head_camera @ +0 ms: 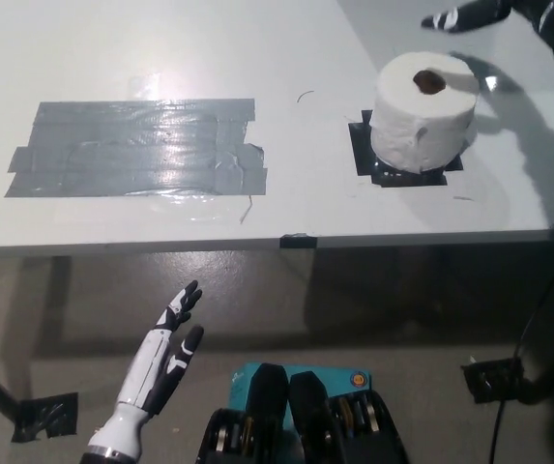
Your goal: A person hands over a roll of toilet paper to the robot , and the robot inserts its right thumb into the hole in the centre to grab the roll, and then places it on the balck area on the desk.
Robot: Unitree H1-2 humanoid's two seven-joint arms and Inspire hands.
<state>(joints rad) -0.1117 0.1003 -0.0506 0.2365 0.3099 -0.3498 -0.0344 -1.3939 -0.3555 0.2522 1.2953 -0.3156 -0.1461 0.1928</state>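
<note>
Head view. The toilet paper roll (422, 114) stands upright on the black area (365, 155) near the desk's (160, 48) right front part, its brown core hole facing up. The roll covers most of the black patch; only the left strip and a thin front edge of the patch show around its base.

The black right hand (470, 14) is up at the far right of the desk, beyond the roll and apart from it, holding nothing. Its fingers reach out toward the left, spread and released, and cast a shadow on the desk just right of the roll. Most of the hand and the whole arm are cut off by the top right corner of the picture, so its wrist pose cannot be made out.

The white left hand (160, 362) rests below the desk's front edge at the lower left, over the floor, fingers straight, slightly apart and empty.

A large patch of grey tape (136, 147) lies on the desk's left part, well apart from the roll.
</note>
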